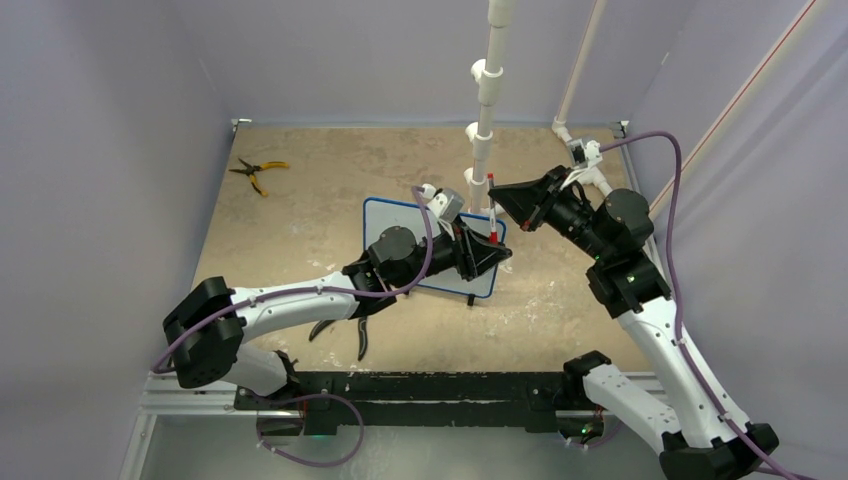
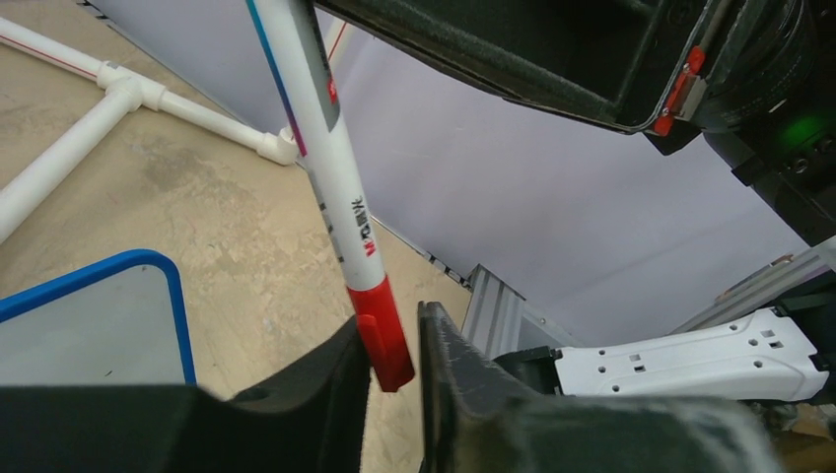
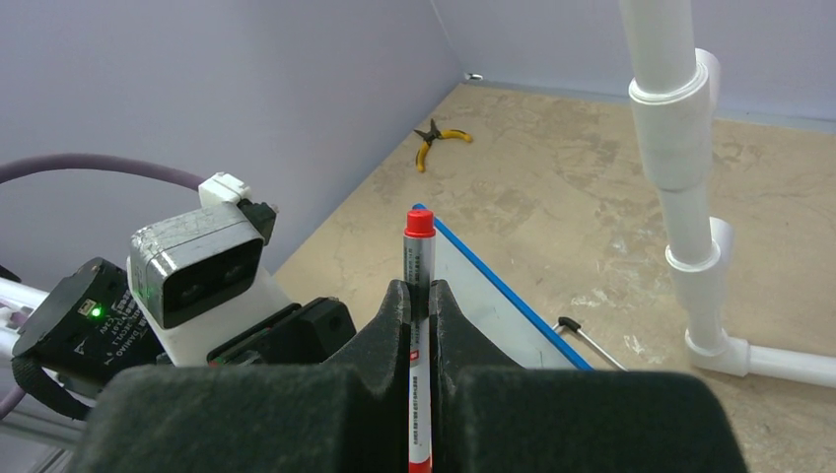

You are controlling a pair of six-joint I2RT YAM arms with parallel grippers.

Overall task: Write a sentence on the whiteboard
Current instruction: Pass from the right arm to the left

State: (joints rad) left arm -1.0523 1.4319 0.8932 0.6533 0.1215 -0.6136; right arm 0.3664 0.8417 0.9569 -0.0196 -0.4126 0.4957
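The whiteboard (image 1: 400, 225), glossy white in a thin blue frame, lies mid-table under my left arm; its corner shows in the left wrist view (image 2: 89, 325) and an edge in the right wrist view (image 3: 493, 315). No sentence shows on its visible parts. A white marker (image 1: 491, 210) with red ends stands over the board's right edge. My right gripper (image 1: 500, 196) is shut on its barrel (image 3: 419, 258). My left gripper (image 1: 497, 252) has its jaws around the red cap (image 2: 386, 340); the left finger touches the cap, and a thin gap shows at the right finger (image 2: 449, 365).
Yellow-handled pliers (image 1: 258, 172) lie at the far left and also show in the right wrist view (image 3: 439, 138). A white PVC pipe stand (image 1: 484, 100) rises behind the board. A black-handled tool (image 1: 355, 330) lies under my left forearm. Purple walls enclose the table.
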